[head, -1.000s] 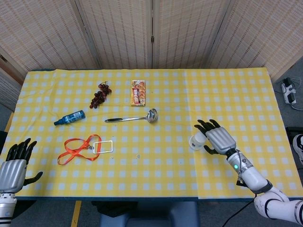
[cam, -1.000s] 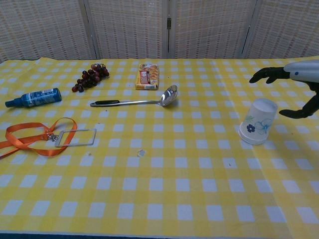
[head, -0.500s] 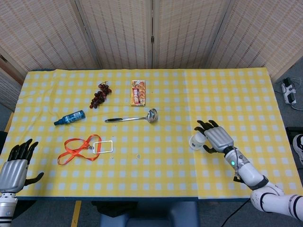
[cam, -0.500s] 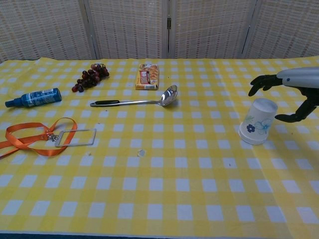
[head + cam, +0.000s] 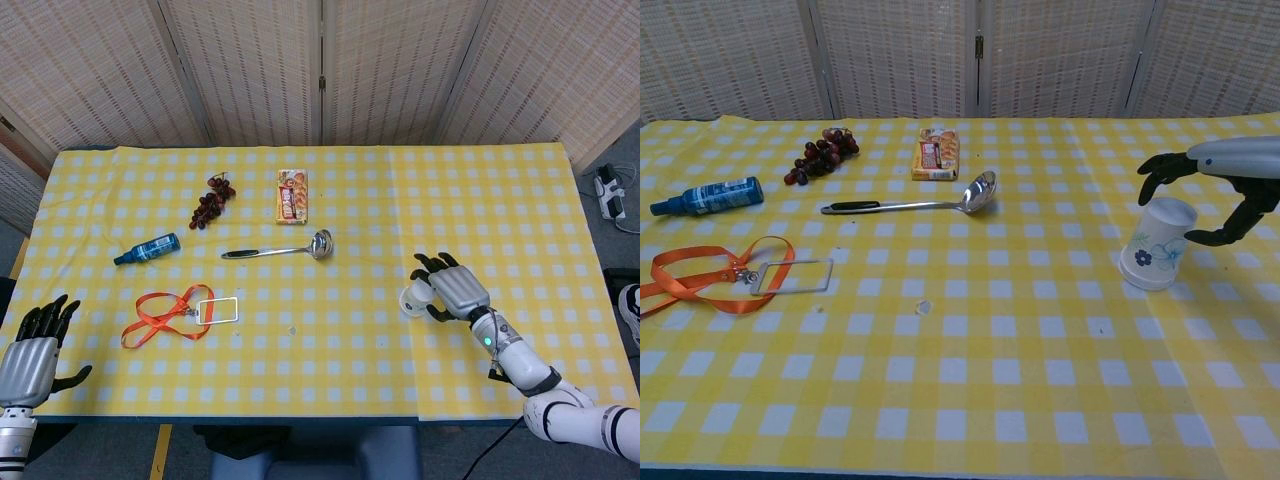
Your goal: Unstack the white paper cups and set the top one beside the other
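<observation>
Right hand hovers over the stacked white paper cups, fingers spread and curved around the upturned base, thumb out to the side, nothing gripped. The cups stand upside down, slightly tilted, on the right side of the yellow checked table. Down at the near-left corner, the left hand waits open and empty, fingers apart.

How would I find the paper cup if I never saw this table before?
Start at the yellow checked tablecloth and go to its right side, far from the spoon and the grapes. The paper cup stands upside down there, with the right hand arched over it. It is white, with a small blue flower printed on its side.
</observation>
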Motion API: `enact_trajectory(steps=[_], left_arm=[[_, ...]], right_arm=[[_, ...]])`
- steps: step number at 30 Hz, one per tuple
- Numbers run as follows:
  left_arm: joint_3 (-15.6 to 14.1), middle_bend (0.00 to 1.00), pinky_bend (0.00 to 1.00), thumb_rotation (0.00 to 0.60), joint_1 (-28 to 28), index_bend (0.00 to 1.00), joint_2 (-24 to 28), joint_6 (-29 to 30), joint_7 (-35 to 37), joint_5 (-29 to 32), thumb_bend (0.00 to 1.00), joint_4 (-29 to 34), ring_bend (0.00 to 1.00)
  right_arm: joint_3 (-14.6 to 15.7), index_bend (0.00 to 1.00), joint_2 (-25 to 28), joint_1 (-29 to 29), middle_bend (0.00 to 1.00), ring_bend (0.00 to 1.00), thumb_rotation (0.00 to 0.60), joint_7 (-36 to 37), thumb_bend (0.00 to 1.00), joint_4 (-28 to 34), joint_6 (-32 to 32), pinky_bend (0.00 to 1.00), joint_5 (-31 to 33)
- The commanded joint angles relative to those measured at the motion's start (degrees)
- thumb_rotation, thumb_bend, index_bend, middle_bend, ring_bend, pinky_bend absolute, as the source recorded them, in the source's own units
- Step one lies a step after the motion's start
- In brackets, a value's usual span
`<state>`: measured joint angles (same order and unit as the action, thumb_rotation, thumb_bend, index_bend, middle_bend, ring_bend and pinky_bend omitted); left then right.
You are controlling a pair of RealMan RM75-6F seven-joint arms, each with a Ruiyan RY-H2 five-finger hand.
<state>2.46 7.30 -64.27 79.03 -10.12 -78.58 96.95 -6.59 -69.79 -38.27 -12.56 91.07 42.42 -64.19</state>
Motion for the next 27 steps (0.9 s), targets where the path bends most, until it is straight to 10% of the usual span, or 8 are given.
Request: enact_trajectory(steps=[1, 27], left_arm=[[0.0, 0.03, 0.0, 0.6, 0.1, 0.05, 0.0, -0.2, 0.0, 0.2, 0.24, 0.0, 0.0], [0.3, 0.03, 0.0, 0.6, 0.6, 0.05, 0.6, -0.8, -0.2, 0.8, 0.24, 1.0, 0.0]], right_arm=[[0.1, 0.29, 0.0, -0.2, 0.08, 0.12, 0.6, 0.0, 0.44, 0.0, 0.1, 0.02, 0.3], [-0.3, 0.37, 10.2, 1.5, 0.13, 0.14, 0.6, 1.2, 0.44, 12.0, 7.6, 0.02, -3.7]])
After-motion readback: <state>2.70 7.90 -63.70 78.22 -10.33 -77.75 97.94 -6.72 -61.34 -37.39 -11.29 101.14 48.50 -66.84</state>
